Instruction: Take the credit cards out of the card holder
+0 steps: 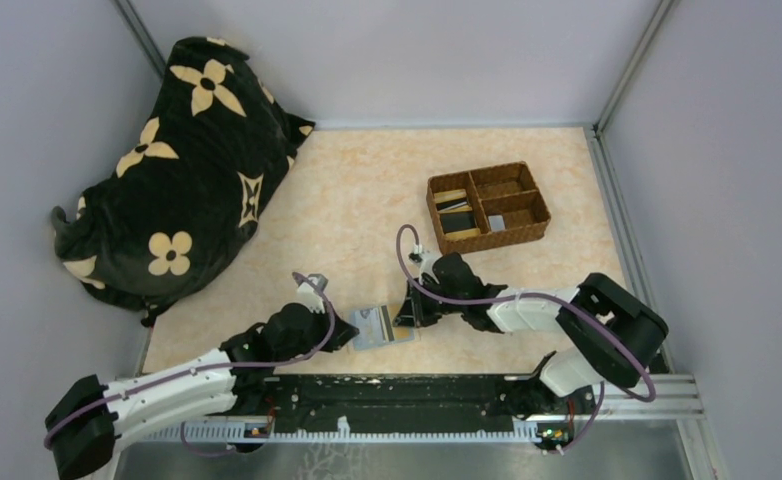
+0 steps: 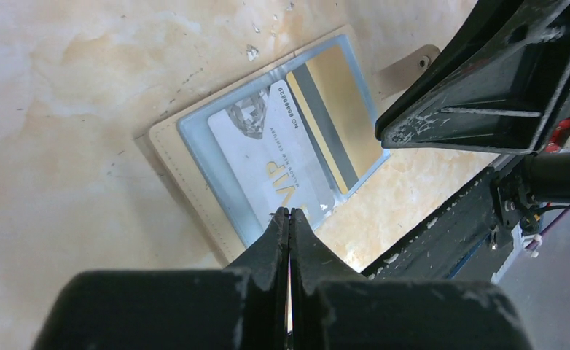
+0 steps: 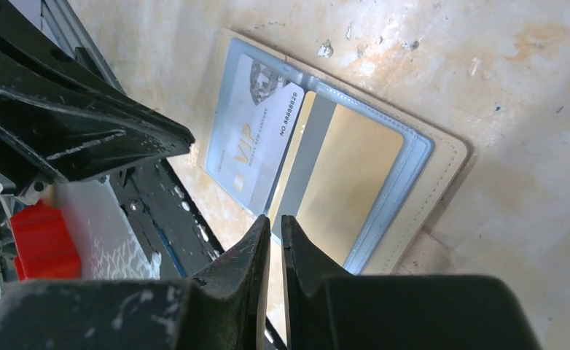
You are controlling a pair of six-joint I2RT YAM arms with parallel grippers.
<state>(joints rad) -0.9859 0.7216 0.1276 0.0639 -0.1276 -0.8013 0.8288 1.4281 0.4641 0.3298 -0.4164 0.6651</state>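
Observation:
The card holder (image 1: 379,326) lies open on the table between my two grippers, cream border around pale blue-grey pockets (image 2: 187,160) (image 3: 442,160). A grey-white VIP card (image 2: 260,153) (image 3: 249,146) and a tan-gold card with a dark stripe (image 2: 348,109) (image 3: 348,168) sit in its pockets. My left gripper (image 1: 345,330) (image 2: 289,211) is shut, its tips at the white card's near edge. My right gripper (image 1: 407,312) (image 3: 275,219) is shut to a narrow slit, its tips at the gold card's striped edge. I see nothing pinched between either pair of fingers.
A brown woven compartment tray (image 1: 487,208) with several cards stands at the back right. A black bag with cream flowers (image 1: 177,170) fills the back left. The black base rail (image 1: 417,395) runs close in front of the card holder, and grey walls stand on three sides.

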